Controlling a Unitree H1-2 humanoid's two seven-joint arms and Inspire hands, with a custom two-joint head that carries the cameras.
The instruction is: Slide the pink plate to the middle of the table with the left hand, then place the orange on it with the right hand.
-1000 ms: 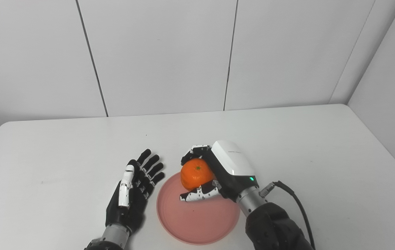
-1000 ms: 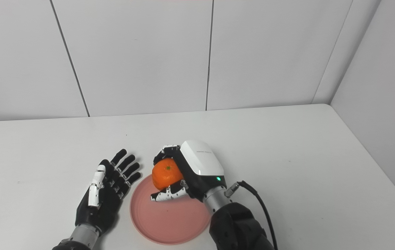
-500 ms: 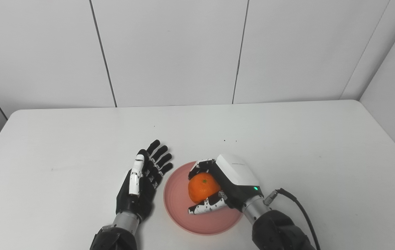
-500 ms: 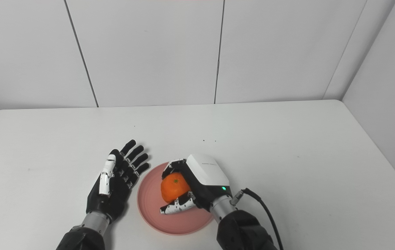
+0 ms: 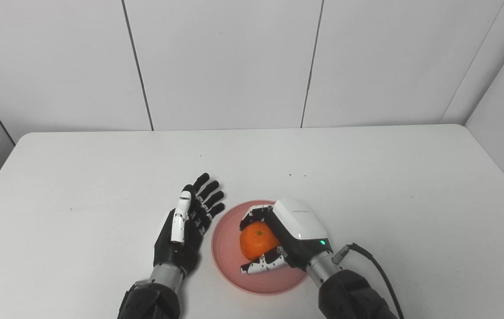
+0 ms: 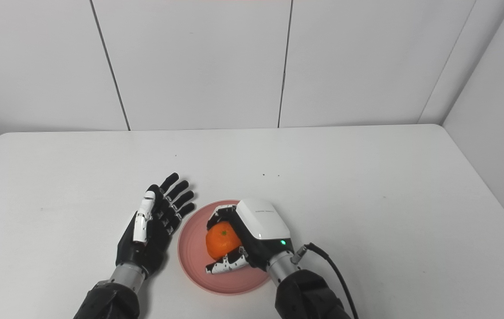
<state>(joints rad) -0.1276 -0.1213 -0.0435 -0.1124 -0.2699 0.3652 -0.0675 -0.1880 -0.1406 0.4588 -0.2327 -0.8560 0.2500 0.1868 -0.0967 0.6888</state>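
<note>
You lowered the orange [image 5: 257, 239], still clamped in the right hand [image 5: 289, 232], onto the pink plate [image 5: 229, 261]; the left hand [image 5: 187, 226] stayed spread, so only release remained.

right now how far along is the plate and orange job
Done: the pink plate sits near the table's middle, and the open left hand rests beside it. In hand: the right hand holds the orange over the plate. Left: release it and pull the hand away.
</note>
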